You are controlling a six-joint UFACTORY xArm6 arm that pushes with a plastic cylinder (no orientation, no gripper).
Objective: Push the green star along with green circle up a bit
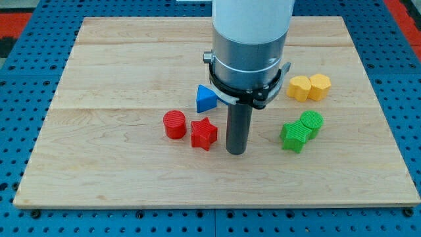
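The green star [295, 136] lies right of the board's middle, touching the green circle [312, 122] at its upper right. My tip [236, 151] rests on the board to the left of the green star, with a gap of roughly a block's width between them. The tip stands just right of the red star [204, 133].
A red circle [174, 124] sits just off the red star's left side. A blue triangle [206, 99] lies above them, partly behind the arm. A yellow heart-shaped block [299, 87] and a yellow hexagon [320, 86] sit together above the green pair. The wooden board [99, 164] ends near the view's bottom.
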